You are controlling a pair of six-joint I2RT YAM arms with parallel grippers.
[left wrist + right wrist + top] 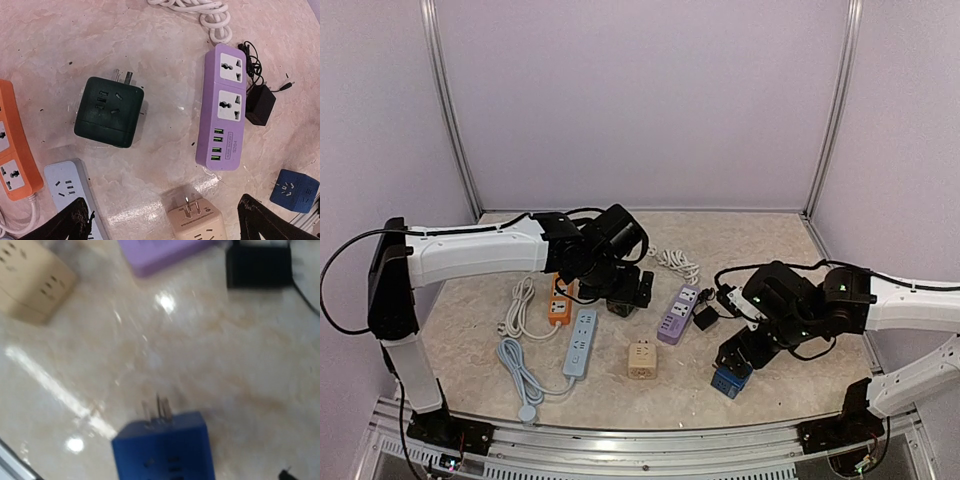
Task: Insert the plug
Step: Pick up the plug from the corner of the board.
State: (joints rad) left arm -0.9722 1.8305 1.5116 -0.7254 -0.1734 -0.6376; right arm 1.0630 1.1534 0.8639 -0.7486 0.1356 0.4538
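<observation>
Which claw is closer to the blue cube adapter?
Right. The right claw hangs just above the blue adapter; the left claw is far off, over the dark green adapter.

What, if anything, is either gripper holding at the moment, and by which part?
Nothing is held: the left gripper and right gripper are both open and empty.

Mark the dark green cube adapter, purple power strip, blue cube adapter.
dark green cube adapter [109,112]: left wrist, top face
purple power strip [223,107]: left wrist, second socket
blue cube adapter [165,450]: right wrist, top face
</observation>
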